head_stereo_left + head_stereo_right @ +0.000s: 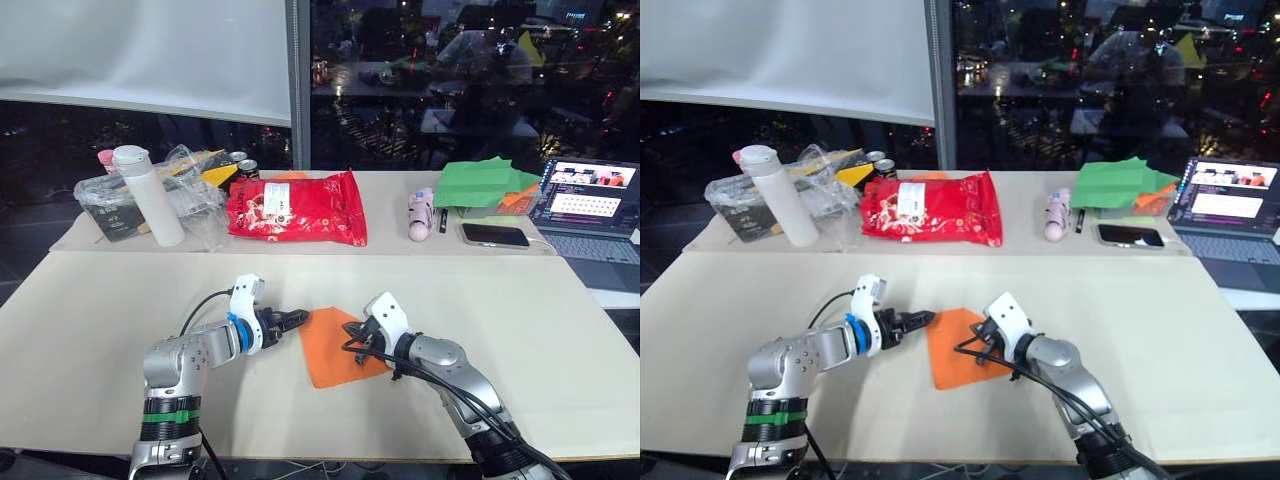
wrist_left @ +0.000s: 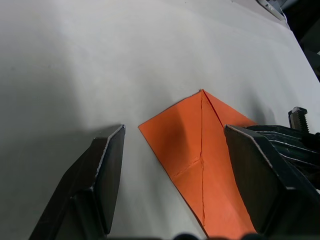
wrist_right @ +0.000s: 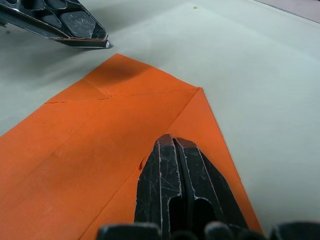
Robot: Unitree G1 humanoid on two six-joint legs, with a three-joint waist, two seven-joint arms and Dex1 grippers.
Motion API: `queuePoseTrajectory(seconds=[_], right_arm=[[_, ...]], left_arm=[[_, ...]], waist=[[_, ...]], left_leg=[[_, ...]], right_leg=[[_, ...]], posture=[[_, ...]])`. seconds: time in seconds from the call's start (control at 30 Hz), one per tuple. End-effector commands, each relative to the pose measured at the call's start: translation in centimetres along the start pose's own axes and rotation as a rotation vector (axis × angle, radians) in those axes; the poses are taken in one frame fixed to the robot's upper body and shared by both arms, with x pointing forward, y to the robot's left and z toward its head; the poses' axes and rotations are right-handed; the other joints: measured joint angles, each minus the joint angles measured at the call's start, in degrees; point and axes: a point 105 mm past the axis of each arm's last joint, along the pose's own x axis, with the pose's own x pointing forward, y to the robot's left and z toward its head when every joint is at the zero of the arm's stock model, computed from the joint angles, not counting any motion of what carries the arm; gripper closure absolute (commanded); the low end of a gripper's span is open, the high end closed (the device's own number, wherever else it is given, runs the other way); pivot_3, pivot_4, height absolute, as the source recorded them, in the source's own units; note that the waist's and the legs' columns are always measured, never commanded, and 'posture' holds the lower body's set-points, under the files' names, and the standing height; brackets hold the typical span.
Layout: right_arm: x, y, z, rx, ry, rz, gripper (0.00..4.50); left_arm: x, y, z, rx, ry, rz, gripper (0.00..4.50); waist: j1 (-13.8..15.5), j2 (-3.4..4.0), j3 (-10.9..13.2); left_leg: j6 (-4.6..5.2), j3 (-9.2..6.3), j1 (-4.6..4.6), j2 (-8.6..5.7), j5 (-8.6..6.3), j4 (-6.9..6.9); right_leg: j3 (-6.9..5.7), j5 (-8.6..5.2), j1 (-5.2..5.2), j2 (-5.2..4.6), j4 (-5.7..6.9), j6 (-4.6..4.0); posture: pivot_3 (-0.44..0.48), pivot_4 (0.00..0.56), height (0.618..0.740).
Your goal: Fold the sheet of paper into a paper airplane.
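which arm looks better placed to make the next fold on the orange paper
Probably the left. The left gripper is open at the sheet of paper's edge, free to lift a flap. The right gripper is shut with its tips pressed on the paper, suited to pinning it.

The beige tabletop (image 1: 560,330) is the work surface. Along its far edge, a glossy red snack bag (image 1: 296,208) lies flat. Left of the bag, a white cylindrical bottle (image 1: 148,194) stands upright against a clear plastic bag (image 1: 115,203) of assorted items. Two dark cans (image 1: 242,165) stand behind the snack bag. A small pink object (image 1: 421,213), possibly a bottle, lies near a black smartphone (image 1: 494,235). Green paper sheets (image 1: 482,183) sit beside an open laptop (image 1: 588,205).
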Motion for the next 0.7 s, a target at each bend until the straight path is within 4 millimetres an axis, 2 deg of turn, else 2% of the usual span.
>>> queuePoseTrajectory(seconds=[0.03,0.2,0.4,0.5,0.57,0.6,0.67,0.7], right_arm=[[-0.3,0.2,-0.3,0.004,0.011,-0.005,4.5],[-0.5,0.2,-0.4,0.008,0.014,-0.015,4.5],[-0.5,0.4,-0.4,0.011,0.016,-0.018,4.5],[-0.4,0.5,-0.5,0.014,0.015,-0.019,4.5],[-0.3,0.5,-0.5,0.016,0.014,-0.02,4.5],[-0.3,0.5,-0.5,0.017,0.013,-0.023,4.5],[-0.2,0.4,-0.5,0.022,0.013,-0.031,4.5],[-0.2,0.4,-0.5,0.025,0.012,-0.033,4.5]], left_arm=[[0.9,-1.0,-0.7,-0.021,0.041,-0.046,1.15],[1.0,-1.7,-0.6,-0.082,0.046,-0.089,1.15],[-0.2,-1.1,-0.9,-0.139,0.088,-0.074,1.15],[-1.4,0.2,0.6,-0.301,0.041,-0.054,1.15],[-1.8,0.2,1.5,-0.347,0.021,-0.059,1.15],[-1.8,0.1,1.5,-0.372,0.051,-0.068,1.15],[-1.5,0.8,-0.6,-0.404,0.254,-0.047,1.15],[-1.5,0.8,-1.0,-0.438,0.307,-0.068,1.15]], waist=[[0.1,0.0,0.0],[0.2,0.0,0.0],[-0.1,-0.01,0.0],[-0.2,-0.02,0.0],[-0.2,-0.04,0.0],[-0.2,-0.05,0.0],[-0.2,-0.07,0.0],[-0.2,-0.08,0.0]], left_leg=[[0.0,0.0,0.0,0.0,0.0,0.0],[0.0,0.0,-0.02,-0.02,0.0,0.0],[0.0,-0.01,-0.01,-0.01,0.0,0.0],[0.0,-0.03,0.01,0.0,0.0,-0.01],[0.0,-0.05,0.0,-0.01,0.0,-0.01],[0.0,-0.06,-0.01,-0.01,0.0,-0.01],[-0.01,-0.08,-0.03,-0.02,0.0,-0.01],[-0.01,-0.09,-0.01,-0.03,0.0,-0.01]], right_leg=[[0.0,0.0,0.0,0.0,-0.01,0.0],[0.0,0.0,0.03,-0.02,-0.07,0.0],[-0.01,-0.01,0.03,-0.01,-0.07,0.01],[-0.02,-0.01,0.02,-0.01,-0.06,0.01],[-0.03,-0.01,-0.01,0.0,-0.05,0.02],[-0.05,-0.01,-0.03,0.0,-0.05,0.03],[-0.06,-0.01,-0.04,0.0,-0.07,0.03],[-0.06,-0.01,-0.02,0.0,-0.06,0.03]], posture=[[0.0,0.15,0.719],[0.0,0.15,0.719],[0.0,0.15,0.719],[0.0,0.15,0.719],[0.0,0.15,0.719],[0.0,0.15,0.719],[0.0,0.15,0.719],[0.0,0.15,0.719]])
